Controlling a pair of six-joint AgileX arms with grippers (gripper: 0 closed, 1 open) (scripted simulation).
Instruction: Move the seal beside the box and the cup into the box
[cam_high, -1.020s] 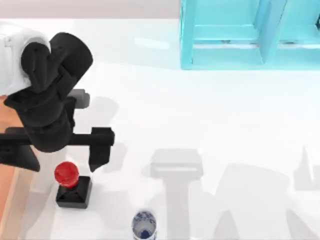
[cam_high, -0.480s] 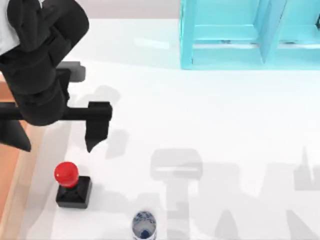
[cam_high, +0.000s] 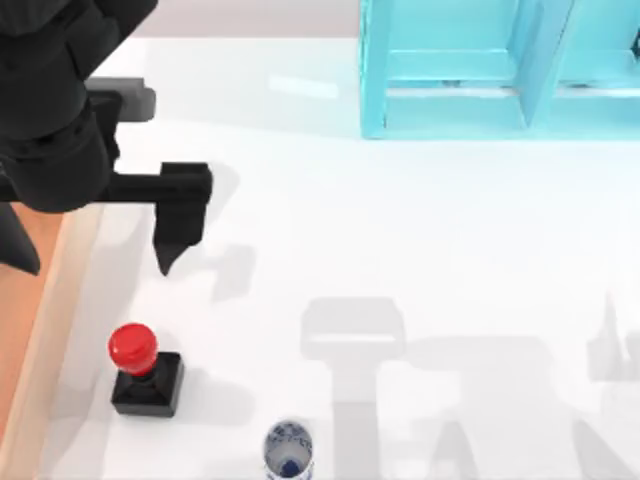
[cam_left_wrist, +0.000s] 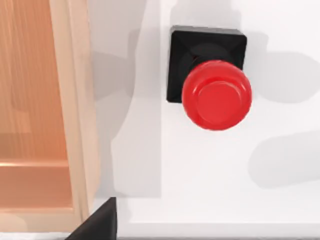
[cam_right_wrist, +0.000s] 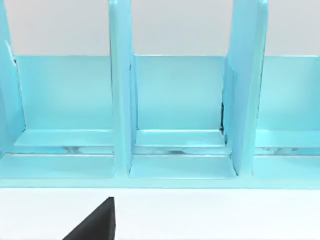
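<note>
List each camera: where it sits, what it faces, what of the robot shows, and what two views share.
Top view: above the table, looking down at the seal, cup, box and cyan shelf; left gripper open.
Left wrist view: on the left arm, facing the seal and box wall; a dark fingertip.
Right wrist view: on the right arm, facing the shelf; a dark fingertip.
Shared: top and left wrist views share the seal and box.

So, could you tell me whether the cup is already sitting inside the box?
No, the cup stands on the white table, well right of the box wall.
</note>
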